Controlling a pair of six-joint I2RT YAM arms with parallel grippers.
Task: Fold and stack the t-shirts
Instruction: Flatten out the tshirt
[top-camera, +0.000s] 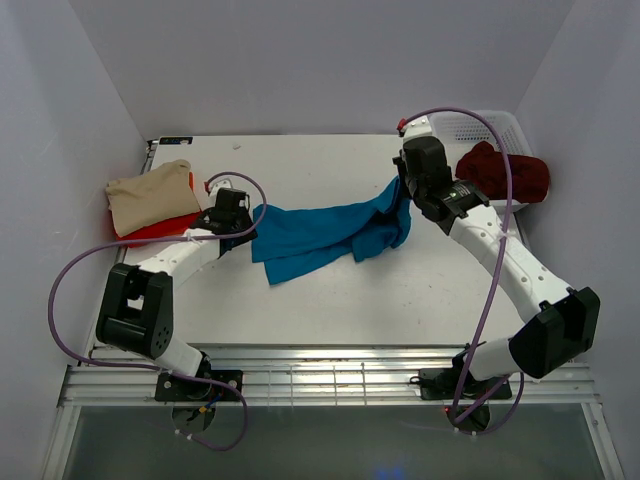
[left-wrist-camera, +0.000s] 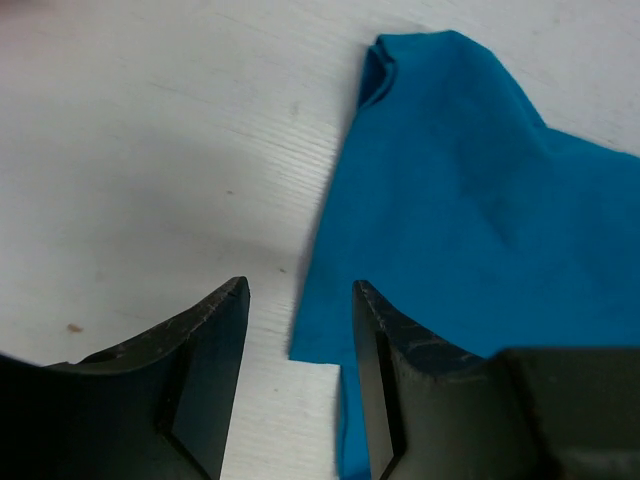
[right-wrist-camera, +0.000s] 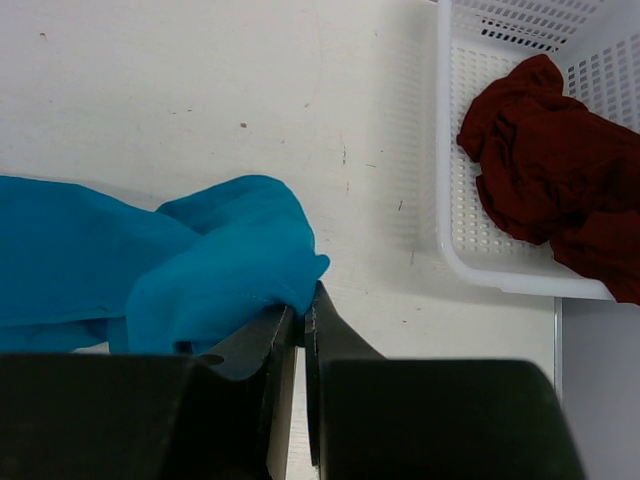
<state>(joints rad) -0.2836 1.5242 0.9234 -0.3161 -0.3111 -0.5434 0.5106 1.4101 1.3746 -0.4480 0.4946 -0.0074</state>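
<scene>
A teal blue t-shirt (top-camera: 320, 235) lies stretched across the middle of the table. My right gripper (top-camera: 403, 190) is shut on its bunched right end (right-wrist-camera: 230, 260), with the cloth pinched at the fingertips of the gripper (right-wrist-camera: 308, 300). My left gripper (top-camera: 250, 220) stands open at the shirt's left edge (left-wrist-camera: 470, 200). The cloth's edge runs under the right finger (left-wrist-camera: 400, 360) of that gripper (left-wrist-camera: 300, 285), and bare table shows between the jaws. A folded beige t-shirt (top-camera: 150, 195) rests on a bright red one (top-camera: 160, 230) at the left. A dark maroon t-shirt (top-camera: 505, 172) hangs over the basket.
The white lattice basket (top-camera: 470, 125) stands at the back right corner, with its rim (right-wrist-camera: 445, 200) close to my right gripper and the maroon cloth (right-wrist-camera: 560, 170) inside it. Walls enclose the table on three sides. Purple cables loop from both arms.
</scene>
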